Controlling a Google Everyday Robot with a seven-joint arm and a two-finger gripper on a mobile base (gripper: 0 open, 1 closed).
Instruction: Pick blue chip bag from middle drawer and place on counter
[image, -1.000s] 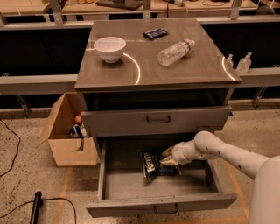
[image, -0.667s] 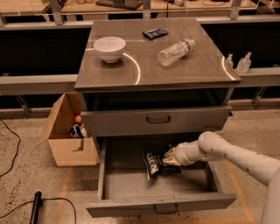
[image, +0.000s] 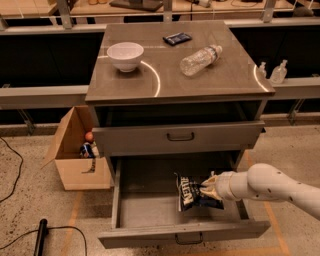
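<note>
The blue chip bag (image: 192, 193), dark navy with white lettering, sits tilted up in the right half of the open middle drawer (image: 150, 235). My gripper (image: 209, 188) comes in from the right on a white arm and is shut on the bag's right edge, inside the drawer tray. The counter (image: 170, 80) is the grey-brown cabinet top above, with a thin white arc on it.
On the counter are a white bowl (image: 125, 55), a clear water bottle (image: 200, 60) lying on its side and a small flat navy packet (image: 177, 38). A closed drawer (image: 180, 136) sits above the open one. A cardboard box (image: 75, 160) stands on the floor at the left.
The bag has gone from lying flat to tilted up and has shifted slightly right with my gripper on it. The arm has risen a little.
</note>
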